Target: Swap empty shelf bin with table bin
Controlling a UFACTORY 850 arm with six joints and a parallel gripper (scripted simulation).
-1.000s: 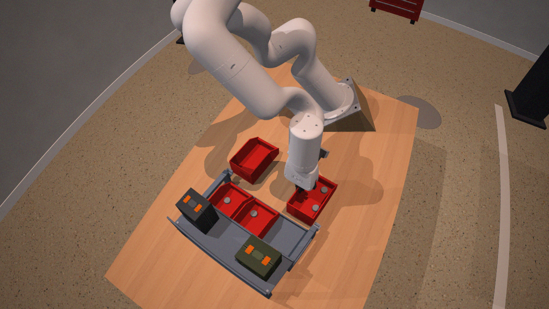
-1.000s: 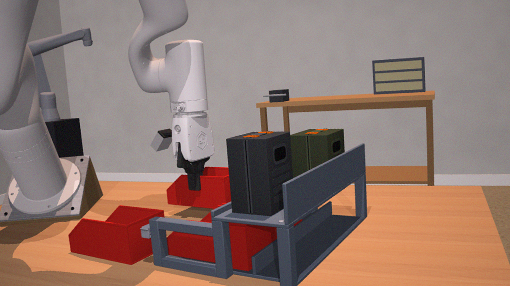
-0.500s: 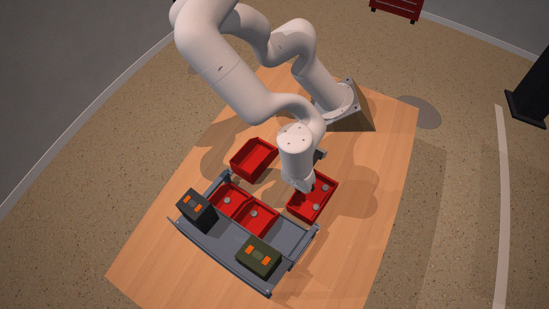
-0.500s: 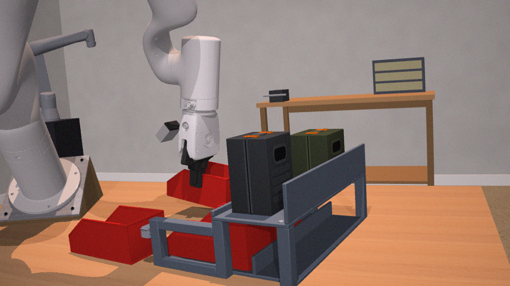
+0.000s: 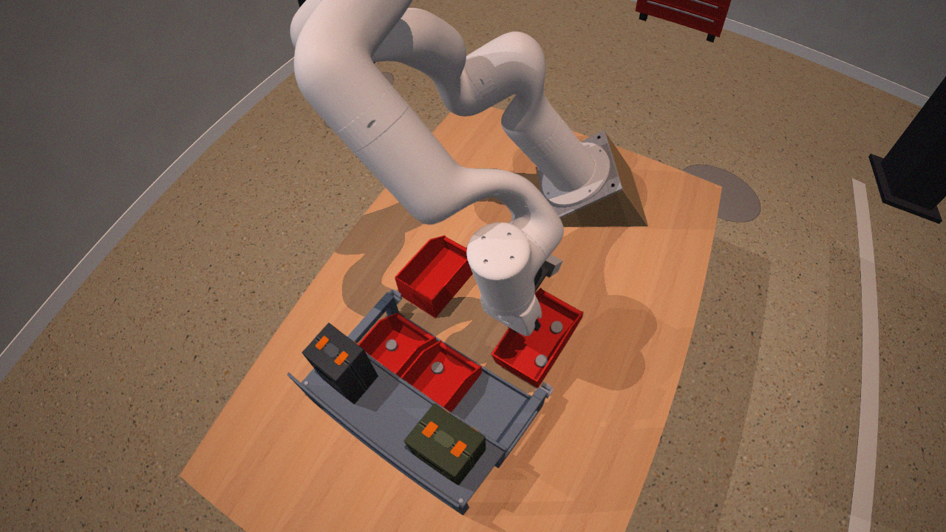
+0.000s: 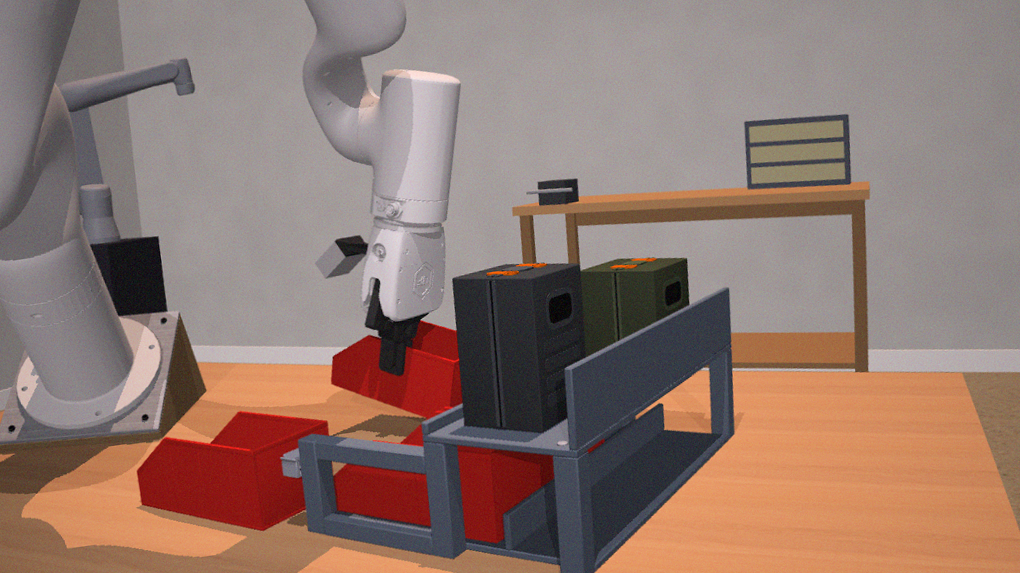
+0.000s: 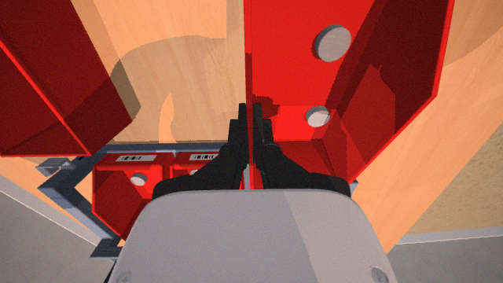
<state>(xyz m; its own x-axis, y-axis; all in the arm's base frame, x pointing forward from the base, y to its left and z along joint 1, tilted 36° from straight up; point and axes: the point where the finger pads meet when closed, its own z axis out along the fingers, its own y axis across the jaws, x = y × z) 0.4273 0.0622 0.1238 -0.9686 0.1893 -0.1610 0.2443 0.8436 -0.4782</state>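
Observation:
My gripper (image 6: 393, 369) (image 7: 250, 116) is shut on one side wall of the open bin with parts (image 5: 517, 355) (image 6: 434, 376) (image 7: 291, 75). The bin hangs above the table beside the shelf, tilted, its rear end lower towards the shelf and its open front towards the arm's base. Two grey discs lie inside. The empty bin (image 5: 433, 264) (image 6: 200, 486) (image 7: 35, 94) stands flat on the table top. On the shelf (image 5: 383, 426) (image 6: 449, 511) (image 7: 196, 147), the empty place (image 5: 491, 400) is at the end of the row. The fingertips are hidden in the top view.
Two red bins (image 5: 398, 349) (image 5: 444, 380) stand side by side on the shelf, each with a disc. A dark grey case (image 5: 340, 363) (image 6: 519, 346) and a green case (image 5: 444, 443) (image 6: 633, 297) stand on the upper board. The shelf's end post (image 5: 543, 391) stands near the held bin.

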